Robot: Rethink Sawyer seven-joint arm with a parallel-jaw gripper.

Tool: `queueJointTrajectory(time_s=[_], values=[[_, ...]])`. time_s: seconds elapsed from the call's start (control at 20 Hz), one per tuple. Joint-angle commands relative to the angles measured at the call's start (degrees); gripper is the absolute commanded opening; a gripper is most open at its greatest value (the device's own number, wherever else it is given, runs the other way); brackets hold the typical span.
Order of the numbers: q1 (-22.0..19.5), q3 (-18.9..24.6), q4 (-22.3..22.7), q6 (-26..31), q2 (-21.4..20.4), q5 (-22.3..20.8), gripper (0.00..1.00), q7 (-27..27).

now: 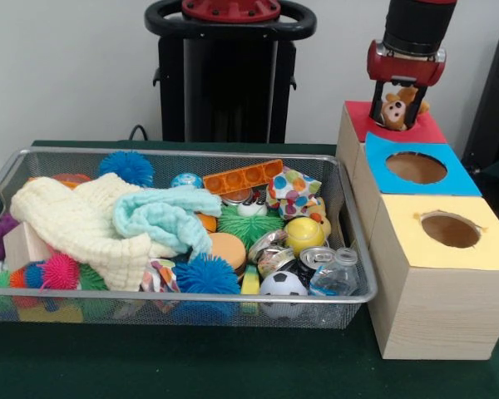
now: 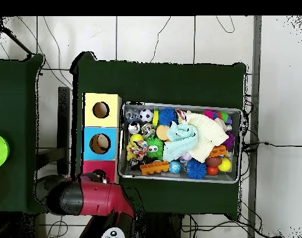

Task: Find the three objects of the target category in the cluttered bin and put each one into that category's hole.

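Gripper: the gripper (image 1: pixel 402 106) hangs over the red box (image 1: pixel 428 130), clamped around a small brown monkey toy (image 1: pixel 394 109); from overhead the gripper itself is hidden under the arm (image 2: pixel 85 197).
Monkey toy: held between the jaws just above the red top, face outward; whether it touches the box, I cannot tell.
Boxes: three wooden boxes in a row beside the bin (image 1: pixel 353 249), topped red, blue (image 1: pixel 457 179) and yellow (image 1: pixel 491 241); the blue and yellow tops each show a round hole, while the red one's hole is mostly hidden by the monkey in front and, from overhead, partly under the arm.
Bin: a wire mesh tray on the green table (image 1: pixel 233 366), packed full.
Cloths: a cream cloth (image 1: pixel 83 224) spreads over the left half, with a pale teal cloth (image 1: pixel 162 218) bunched on it near the middle.
Spiky balls: a blue one (image 1: pixel 126 167) at the back wall, another blue one (image 1: pixel 206 274) at the front, a pink one (image 1: pixel 59 271) at the front left.
Other clutter: an orange tray (image 1: pixel 243 177) at the back, a yellow ball (image 1: pixel 303 233), a small football (image 1: pixel 283 285), a clear bottle (image 1: pixel 336 274) in the front right corner, and a green furry toy (image 1: pixel 248 223) in the middle.
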Motion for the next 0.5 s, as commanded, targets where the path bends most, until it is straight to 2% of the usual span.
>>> queueJointTrajectory(time_s=[0.05,0.2,0.25,0.5], values=[[-1.17,1.19,0.75,-1.00,-0.90,1.17,1.00,12.08],[-1.30,1.07,0.77,-0.82,-0.97,1.22,1.00,12.15],[-1.20,0.88,0.66,-0.65,-0.99,1.03,0.00,12.06],[-0.87,-0.37,-0.21,-0.22,-0.59,0.99,0.00,12.59]])
